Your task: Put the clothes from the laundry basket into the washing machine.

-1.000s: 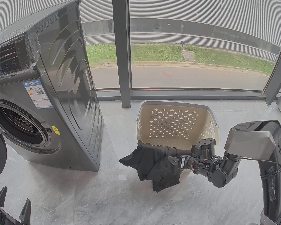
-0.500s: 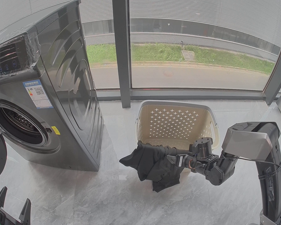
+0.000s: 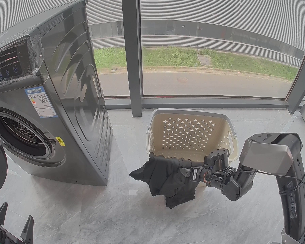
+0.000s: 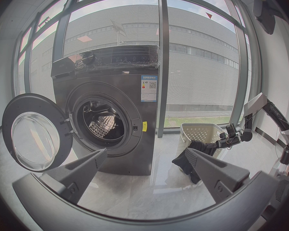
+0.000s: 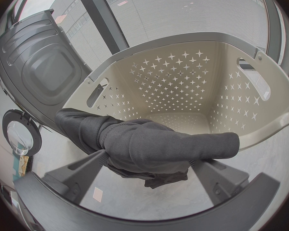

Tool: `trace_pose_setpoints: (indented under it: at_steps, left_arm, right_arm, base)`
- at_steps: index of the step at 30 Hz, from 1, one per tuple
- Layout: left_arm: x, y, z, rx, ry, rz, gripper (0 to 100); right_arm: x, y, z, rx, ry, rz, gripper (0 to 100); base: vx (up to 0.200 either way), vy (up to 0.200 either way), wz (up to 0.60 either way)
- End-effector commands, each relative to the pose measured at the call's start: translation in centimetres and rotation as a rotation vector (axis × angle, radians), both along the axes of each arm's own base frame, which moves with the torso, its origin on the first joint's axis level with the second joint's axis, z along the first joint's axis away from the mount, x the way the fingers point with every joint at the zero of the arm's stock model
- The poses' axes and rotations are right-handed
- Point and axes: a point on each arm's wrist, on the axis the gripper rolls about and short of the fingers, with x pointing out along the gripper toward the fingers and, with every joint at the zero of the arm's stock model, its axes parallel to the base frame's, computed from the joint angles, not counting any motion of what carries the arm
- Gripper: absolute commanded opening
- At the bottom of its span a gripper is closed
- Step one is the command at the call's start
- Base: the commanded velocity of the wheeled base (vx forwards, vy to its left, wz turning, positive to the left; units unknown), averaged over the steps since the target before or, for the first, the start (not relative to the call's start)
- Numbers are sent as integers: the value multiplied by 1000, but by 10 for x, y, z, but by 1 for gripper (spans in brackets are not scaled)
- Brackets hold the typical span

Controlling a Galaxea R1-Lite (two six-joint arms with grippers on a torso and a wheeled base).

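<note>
Straddling the garment (image 5: 144, 145) on the basket (image 5: 170, 40) rim, the right gripper (image 5: 147, 169) had its 2 fingers (image 5: 82, 166) apart, cloth lying crosswise over them.

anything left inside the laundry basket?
Visible inside of the laundry basket: bare floor and star-punched walls, no clothes. The dark garment across the near rim, by the right end effector, covers the near strip of floor, so that part is unconfirmed.

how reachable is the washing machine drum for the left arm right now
Probably yes: the washer door is swung wide open, the drum mouth looks unblocked, and the open left gripper faces it.
</note>
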Motion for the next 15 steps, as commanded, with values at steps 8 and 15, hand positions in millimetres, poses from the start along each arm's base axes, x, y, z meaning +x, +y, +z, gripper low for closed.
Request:
trace_pose_setpoints:
  at_steps: [8, 15]
  left_arm:
    - [0, 0, -4, -1, -2, 0, 100]
    - [0, 0, -4, 0, -2, 0, 100]
  right_arm:
    - [-1, 0, -3, -13, -4, 11, 0]
    - [-5, 2, 1, -13, -5, 20, 0]
  base:
    - [0, 0, 0]
    - [0, 0, 0]
